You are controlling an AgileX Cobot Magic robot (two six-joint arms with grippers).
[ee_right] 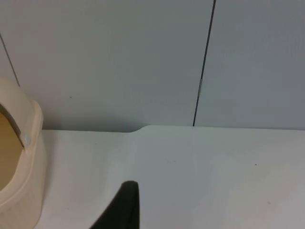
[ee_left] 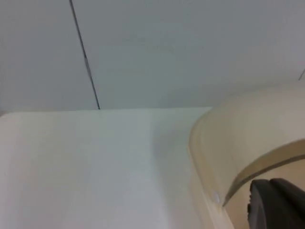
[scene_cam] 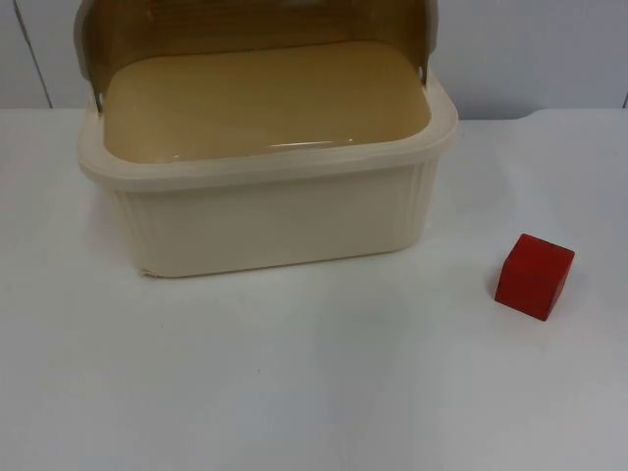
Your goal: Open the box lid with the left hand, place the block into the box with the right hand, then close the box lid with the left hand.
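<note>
A: From the top view we see the cream box (scene_cam: 270,211) at the far left-centre of the white table (scene_cam: 294,383), its cream lid (scene_cam: 196,39) swung up and back, so the inside is open to us.

B: And the red block (scene_cam: 534,276) sits on the table to the right of the box, nearer to us and well apart from it (nothing is touching it).

A: In the left wrist view we make out the box's rounded corner and the lid's edge, with one black fingertip (ee_left: 274,205) of the left gripper just beside it. The gripper is closed.

B: In the right wrist view we see the box's side (ee_right: 21,162), the grey partition wall (ee_right: 119,62) and a single dark fingertip (ee_right: 124,207) of the right gripper over bare table; we cannot tell whether this gripper is open or closed.
</note>
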